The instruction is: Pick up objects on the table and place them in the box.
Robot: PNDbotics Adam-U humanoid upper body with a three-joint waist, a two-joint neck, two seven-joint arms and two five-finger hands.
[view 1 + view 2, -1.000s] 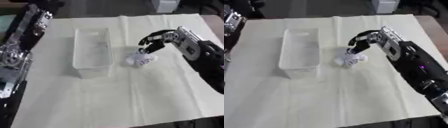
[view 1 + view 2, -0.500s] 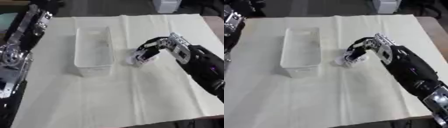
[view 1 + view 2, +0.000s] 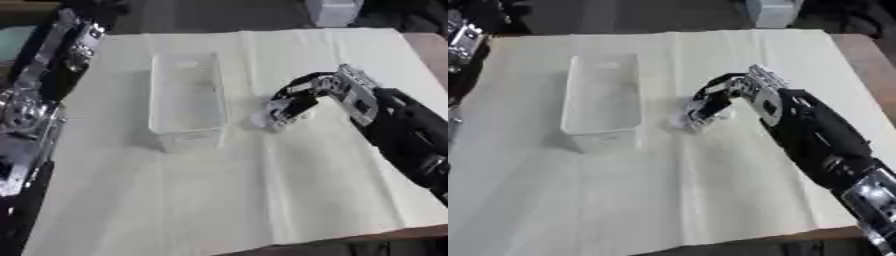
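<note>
Lower now, right hand (image 3: 308,98) clamped on small white object (image 3: 264,119), just beside clear box (image 3: 185,100).

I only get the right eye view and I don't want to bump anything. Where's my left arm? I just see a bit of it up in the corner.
Observer: In the left eye view the left arm runs all along the left edge of the cloth.
Operator: My right hand is curled on the white thing. Is the left arm touching the box?
Observer: No. Bare cloth shows between the arm and the box's left wall.
</note>
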